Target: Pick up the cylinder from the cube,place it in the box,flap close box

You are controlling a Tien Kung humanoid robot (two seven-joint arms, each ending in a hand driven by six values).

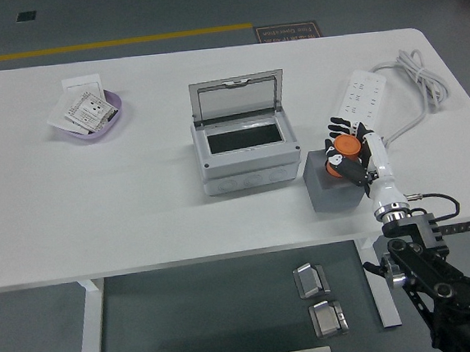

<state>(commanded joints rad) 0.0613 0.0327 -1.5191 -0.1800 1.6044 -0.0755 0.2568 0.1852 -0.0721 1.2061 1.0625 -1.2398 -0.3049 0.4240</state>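
- right hand (350,159) has its fingers wrapped around the orange cylinder (342,153) on the grey cube (333,194), near the table's (140,217) front right edge.
- box (245,154) at the table's middle, lid raised.

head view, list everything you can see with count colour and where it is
cylinder: 1, orange, on top of the cube, inside the right hand's fingers
cube: 1, grey, near the table's front edge, right of the box
box: 1, light grey, table centre, clear flap lid standing open at the back
bowl: 1, purple, far left of the table, holding white packets
packets: a few, white with dark print, in the bowl
power strip: 1, white, far right of the table, with a white cable looped behind it
table: 1, white
metal parts: 2, silver, on the floor below the front edge
right hand: 1, black fingers on a white wrist, closed around the cylinder
left hand: not in view
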